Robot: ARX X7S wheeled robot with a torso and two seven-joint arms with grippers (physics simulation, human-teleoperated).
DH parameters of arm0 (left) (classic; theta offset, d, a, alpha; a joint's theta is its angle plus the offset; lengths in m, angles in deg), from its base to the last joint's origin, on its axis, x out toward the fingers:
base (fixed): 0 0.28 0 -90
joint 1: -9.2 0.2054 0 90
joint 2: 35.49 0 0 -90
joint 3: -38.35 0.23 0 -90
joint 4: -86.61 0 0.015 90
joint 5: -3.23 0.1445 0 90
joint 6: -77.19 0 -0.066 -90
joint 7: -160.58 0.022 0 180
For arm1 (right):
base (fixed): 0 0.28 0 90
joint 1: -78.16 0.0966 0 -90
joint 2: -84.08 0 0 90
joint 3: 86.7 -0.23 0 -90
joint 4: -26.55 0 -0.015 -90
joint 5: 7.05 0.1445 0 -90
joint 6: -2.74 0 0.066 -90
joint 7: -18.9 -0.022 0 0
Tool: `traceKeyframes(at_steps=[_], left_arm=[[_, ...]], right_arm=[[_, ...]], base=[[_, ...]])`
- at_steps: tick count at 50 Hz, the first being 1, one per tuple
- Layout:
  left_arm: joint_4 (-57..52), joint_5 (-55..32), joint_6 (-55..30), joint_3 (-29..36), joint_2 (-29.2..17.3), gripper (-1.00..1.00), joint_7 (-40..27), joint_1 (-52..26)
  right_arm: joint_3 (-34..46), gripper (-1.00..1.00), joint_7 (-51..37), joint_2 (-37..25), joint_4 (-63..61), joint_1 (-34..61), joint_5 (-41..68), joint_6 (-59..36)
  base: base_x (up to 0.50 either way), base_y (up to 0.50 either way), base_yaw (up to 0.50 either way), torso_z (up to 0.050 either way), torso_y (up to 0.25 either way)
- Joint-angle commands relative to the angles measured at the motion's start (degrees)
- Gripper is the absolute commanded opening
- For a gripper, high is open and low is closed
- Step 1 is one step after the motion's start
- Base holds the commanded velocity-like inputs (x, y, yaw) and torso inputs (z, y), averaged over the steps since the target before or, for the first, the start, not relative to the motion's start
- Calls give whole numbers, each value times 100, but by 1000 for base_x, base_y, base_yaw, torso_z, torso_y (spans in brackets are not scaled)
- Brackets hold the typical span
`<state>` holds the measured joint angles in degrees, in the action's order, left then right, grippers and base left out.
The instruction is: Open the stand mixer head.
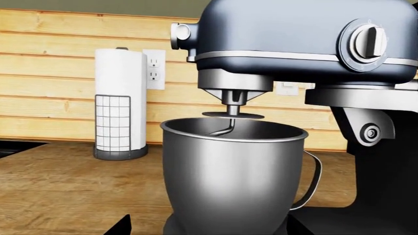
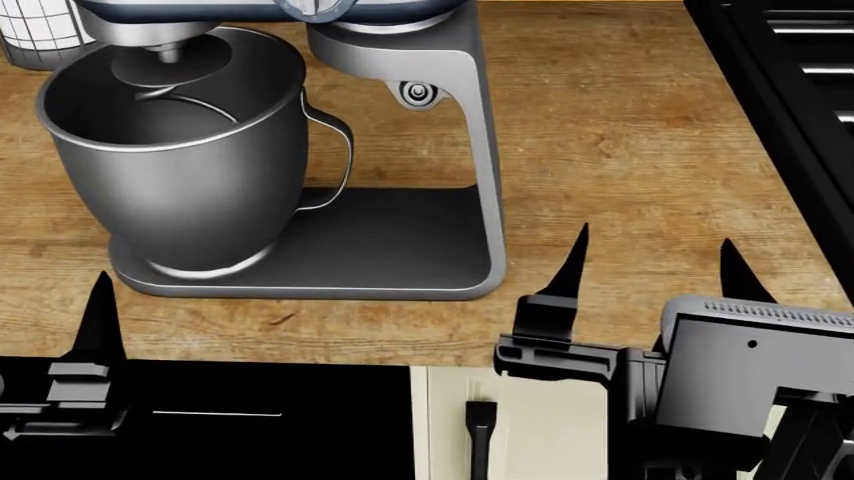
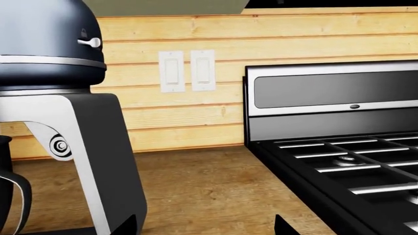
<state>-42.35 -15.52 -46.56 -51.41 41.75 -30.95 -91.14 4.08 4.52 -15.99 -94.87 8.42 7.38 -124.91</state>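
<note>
The stand mixer head (image 1: 294, 34), dark navy with a silver trim band and round knob (image 1: 367, 41), is down over the steel bowl (image 1: 228, 171), with the beater inside the bowl. The head also shows in the right wrist view (image 3: 46, 44), and only its lower edge shows in the head view (image 2: 267, 10). My left gripper (image 1: 207, 230) is open and empty, low in front of the bowl; one of its fingers (image 2: 100, 315) stands at the counter's front edge. My right gripper (image 2: 657, 265) is open and empty, to the right of the silver-grey column (image 2: 474, 120) and clear of the flat base (image 2: 387, 240).
A paper towel holder (image 1: 119, 103) and a wall outlet (image 1: 154, 68) stand behind the mixer at the left. A black stove (image 3: 339, 147) fills the counter's right side and also shows in the head view (image 2: 787, 80). Two light switches (image 3: 187, 71) are on the wooden wall.
</note>
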Motion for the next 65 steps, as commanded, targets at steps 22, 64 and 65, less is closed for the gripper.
traceKeyframes(at_steps=[22,64,65], left_arm=[[177,-77,250,69,-43,100,-15,127],[745,-85,660,226,-69,100,6,82],[777,-79,664,238,-66,100,5,68]], right_arm=[[270,-100,424,-459,78,1566,452,-880],[1575,-100,1420,-704,2495,3622,86,-286],[1577,-100,1415,-697,2509,3645,85,-296]], base=[[0,0,0,0,0],[0,0,0,0,0],[0,0,0,0,0]])
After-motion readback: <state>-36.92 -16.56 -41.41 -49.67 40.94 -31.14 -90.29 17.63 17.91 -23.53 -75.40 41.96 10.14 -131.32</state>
